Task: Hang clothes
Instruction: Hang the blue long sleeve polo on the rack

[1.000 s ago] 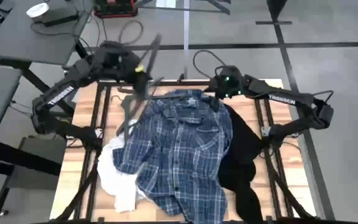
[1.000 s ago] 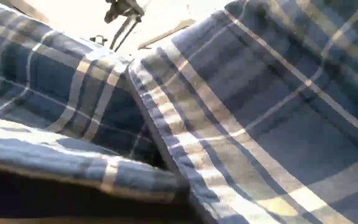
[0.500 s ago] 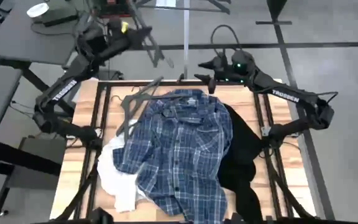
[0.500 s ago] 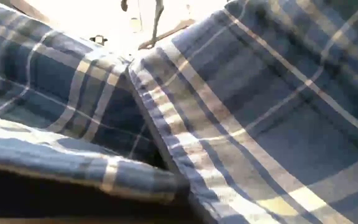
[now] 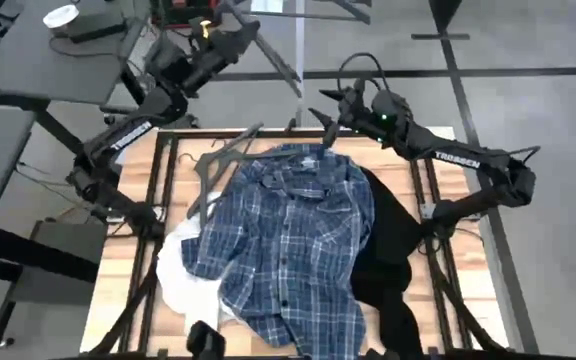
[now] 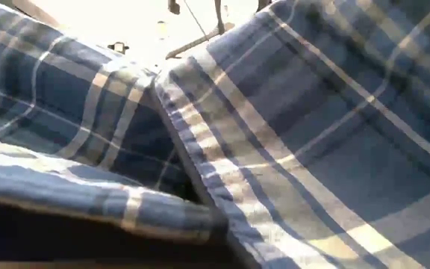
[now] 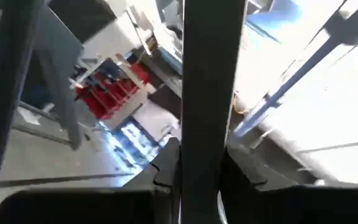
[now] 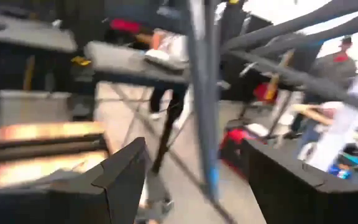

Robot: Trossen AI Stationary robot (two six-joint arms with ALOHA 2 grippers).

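Jaws on the left arm [image 5: 128,130] are clenched on a thin dark hanger [image 7: 207,93], held high beyond the table's far edge. The right jaws stand released and empty, just past the far edge near the shirt's collar. We count three garments on the table [image 5: 133,185]. The plaid shirt [image 5: 288,240] is spread over the middle, and it also fills the low view. The black top [image 5: 388,250] lies along its right side, partly under it. The white top [image 5: 183,280] pokes out at its lower left. More dark hangers [image 5: 230,147] lie by the shirt's upper left; we cannot count them for certain. We read "TROSSEN" in white on both arms, the right arm [image 5: 448,158] included.
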